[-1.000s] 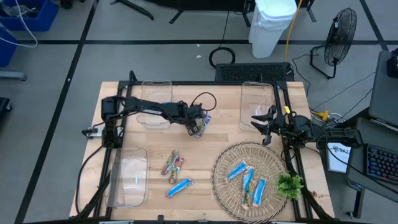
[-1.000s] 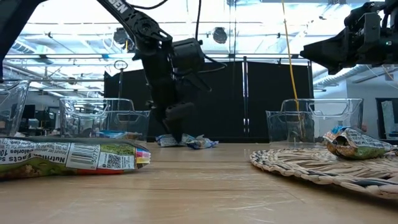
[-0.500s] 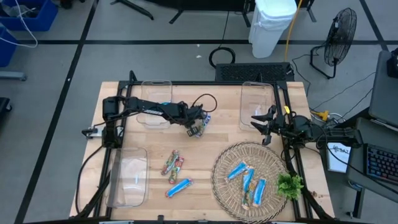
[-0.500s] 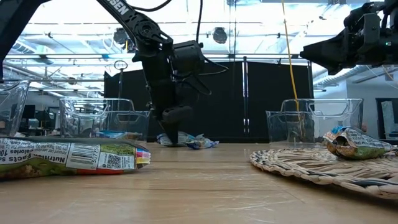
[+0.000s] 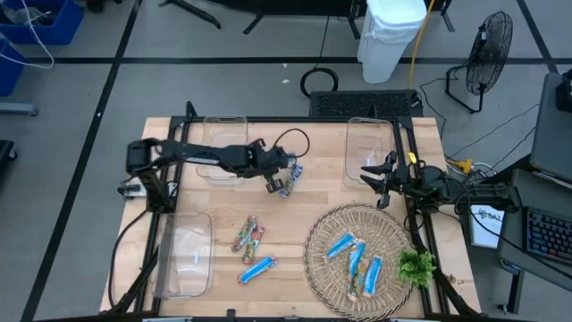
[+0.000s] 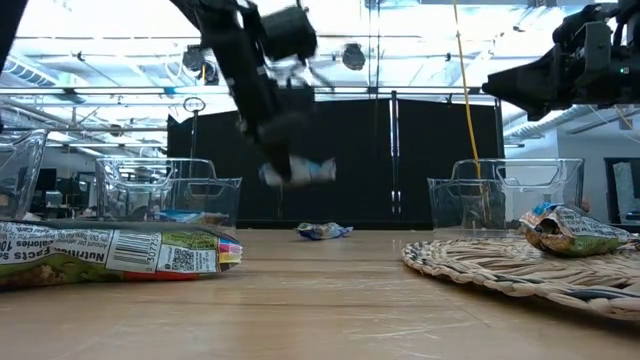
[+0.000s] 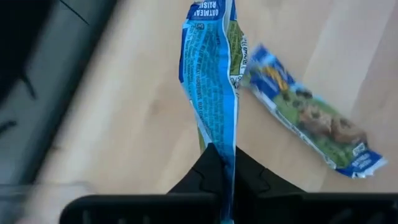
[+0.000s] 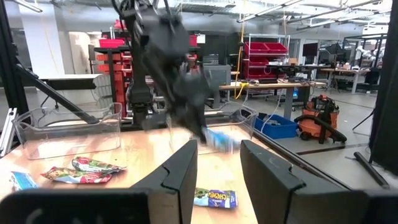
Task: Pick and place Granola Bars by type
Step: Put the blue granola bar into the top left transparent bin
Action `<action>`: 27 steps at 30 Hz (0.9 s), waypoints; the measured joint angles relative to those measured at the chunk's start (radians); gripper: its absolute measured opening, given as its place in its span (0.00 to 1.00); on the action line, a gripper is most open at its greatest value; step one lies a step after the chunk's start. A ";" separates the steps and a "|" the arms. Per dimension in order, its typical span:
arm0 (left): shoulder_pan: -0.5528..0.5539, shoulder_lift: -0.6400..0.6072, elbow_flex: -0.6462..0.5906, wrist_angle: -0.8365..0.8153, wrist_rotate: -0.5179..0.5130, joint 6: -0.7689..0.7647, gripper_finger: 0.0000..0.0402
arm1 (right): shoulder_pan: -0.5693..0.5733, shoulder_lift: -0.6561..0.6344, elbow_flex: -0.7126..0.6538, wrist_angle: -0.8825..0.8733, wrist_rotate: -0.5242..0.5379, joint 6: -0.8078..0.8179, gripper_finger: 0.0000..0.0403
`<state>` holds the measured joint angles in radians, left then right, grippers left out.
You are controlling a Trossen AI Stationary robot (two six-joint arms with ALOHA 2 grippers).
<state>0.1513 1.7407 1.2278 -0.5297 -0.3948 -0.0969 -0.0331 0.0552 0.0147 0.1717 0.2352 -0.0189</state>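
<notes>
My left gripper (image 5: 275,183) is over the table's far middle, shut on a blue-wrapped granola bar (image 7: 211,81), which hangs above the tabletop in the low view (image 6: 298,172). A second blue bar (image 7: 311,121) lies flat on the wood just beyond it (image 6: 323,231). Two multicoloured bars (image 5: 248,234) and one blue bar (image 5: 257,268) lie at the near middle. Three blue bars (image 5: 356,258) rest on the round wicker mat (image 5: 322,268). My right gripper (image 5: 380,183) waits open at the right side, touching nothing. My left gripper pinches one end of the blue bar's wrapper (image 7: 224,158) between its two fingers. The fingers slant downward from the table's left side. The bar reaches out beyond the fingertips, lifted clear of the table.
Clear plastic bins stand at the far left (image 5: 223,148), the far right (image 5: 371,152) and the near left (image 5: 183,255). A green leafy sprig (image 5: 416,266) lies by the mat's right rim. Bare wood lies between the bins.
My left gripper has shut on the blue bar at the table and then risen, drawing slightly toward the left edge. The bar has been lifted clear of the wood. The other blue bar beside it has stayed where it lay.
</notes>
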 joint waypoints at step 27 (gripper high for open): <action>0.013 -0.991 -0.805 0.636 0.057 0.015 0.02 | 0.000 0.001 0.000 -0.019 0.000 0.024 0.28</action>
<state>0.1647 0.7494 0.4228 0.1064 -0.3380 -0.0820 -0.0330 0.0566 0.0144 0.1524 0.2352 0.0047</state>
